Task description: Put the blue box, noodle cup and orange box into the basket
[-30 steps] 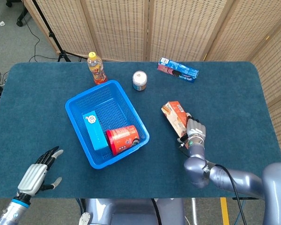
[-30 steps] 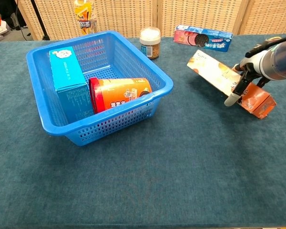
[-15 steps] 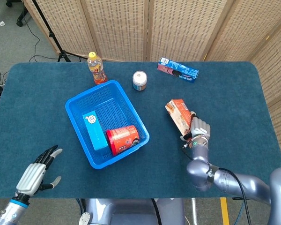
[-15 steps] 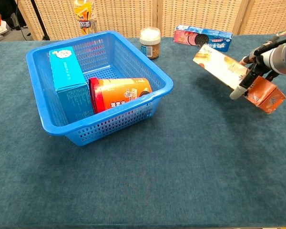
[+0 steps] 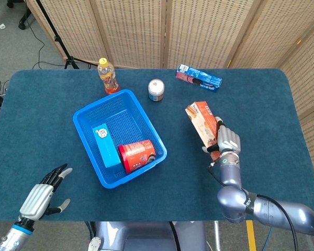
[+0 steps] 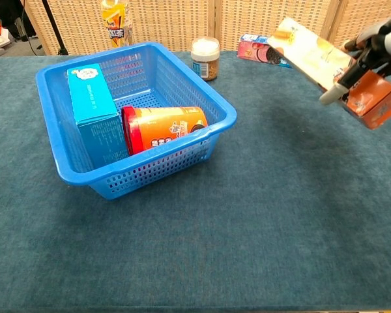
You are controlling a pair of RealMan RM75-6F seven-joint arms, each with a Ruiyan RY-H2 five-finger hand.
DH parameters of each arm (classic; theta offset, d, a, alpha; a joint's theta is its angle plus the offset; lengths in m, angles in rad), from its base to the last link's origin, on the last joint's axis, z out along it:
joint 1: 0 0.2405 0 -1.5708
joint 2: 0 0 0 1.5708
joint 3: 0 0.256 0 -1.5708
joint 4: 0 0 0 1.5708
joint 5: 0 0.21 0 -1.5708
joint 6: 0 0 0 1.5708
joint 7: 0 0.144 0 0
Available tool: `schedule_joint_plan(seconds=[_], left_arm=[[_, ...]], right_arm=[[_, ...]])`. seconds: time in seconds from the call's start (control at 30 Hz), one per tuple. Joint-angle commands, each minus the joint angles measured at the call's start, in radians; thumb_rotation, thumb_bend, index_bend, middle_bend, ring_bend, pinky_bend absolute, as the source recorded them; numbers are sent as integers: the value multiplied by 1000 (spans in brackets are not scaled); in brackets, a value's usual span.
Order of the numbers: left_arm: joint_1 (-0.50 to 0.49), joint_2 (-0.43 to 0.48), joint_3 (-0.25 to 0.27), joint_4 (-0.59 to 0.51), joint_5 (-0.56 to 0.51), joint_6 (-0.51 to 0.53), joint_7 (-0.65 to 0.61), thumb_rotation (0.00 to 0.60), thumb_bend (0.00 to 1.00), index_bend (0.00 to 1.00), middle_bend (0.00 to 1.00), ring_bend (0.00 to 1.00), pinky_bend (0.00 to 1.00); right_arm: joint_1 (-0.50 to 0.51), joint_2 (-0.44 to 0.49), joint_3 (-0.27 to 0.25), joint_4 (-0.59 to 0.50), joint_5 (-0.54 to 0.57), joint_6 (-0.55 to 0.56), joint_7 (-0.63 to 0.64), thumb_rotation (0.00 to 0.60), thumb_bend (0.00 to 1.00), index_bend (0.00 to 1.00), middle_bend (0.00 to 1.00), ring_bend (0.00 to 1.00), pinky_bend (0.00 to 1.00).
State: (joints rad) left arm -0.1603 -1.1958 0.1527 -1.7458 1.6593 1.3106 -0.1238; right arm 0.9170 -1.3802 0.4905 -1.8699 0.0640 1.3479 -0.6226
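Carriage of the orange box (image 5: 203, 124), grasped tilted above the tabletop (image 5: 261, 104) by the right robot hand (image 5: 226, 141), calls for clearing the basket (image 5: 91, 115) rim before release. Left robot hand (image 5: 42, 194) lies released. One blue box (image 5: 105, 145) and one noodle cup (image 5: 137, 155) sit inside.

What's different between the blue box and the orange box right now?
The blue box lies inside the basket, against one wall; the orange box is outside it, lifted off the table in the right hand.
The blue box is teal with a small white logo on top; the orange box is orange with a pale printed face.
The blue box rests unheld; the orange box hangs tilted in the grip.
Both are slim rectangular cartons.
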Motion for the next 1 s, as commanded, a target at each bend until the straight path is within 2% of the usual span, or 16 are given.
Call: schedule_joint_plan(seconds=[0.03,0.33,0.57,0.73,1.0], left_arm=[[0,0,4,-3,6,-1,1,600,327,76,0,5,126],[-1,12,19,-17,37,9,-17,600,327,76,0,5,127],[0,20,23,-21,48,17,-28,600,327,76,0,5,127],[1,21,24,-24,51,20,-25,600,327,76,0,5,127],[0,18,24,-23,48,15,-19,600,328,76,0,5,127]], right_arm=[[-2,29,27,-73,-14,45,-3,600,337,557,460,422,546],[52,24,93,-216,8,148,-27,600,337,558,460,422,546],[127,-22,144,-314,16,213,-41,600,337,557,460,422,546],[167,-53,158,-336,17,226,-45,600,337,558,460,422,546],[211,-99,175,-308,21,223,-39,600,337,557,459,422,546]])
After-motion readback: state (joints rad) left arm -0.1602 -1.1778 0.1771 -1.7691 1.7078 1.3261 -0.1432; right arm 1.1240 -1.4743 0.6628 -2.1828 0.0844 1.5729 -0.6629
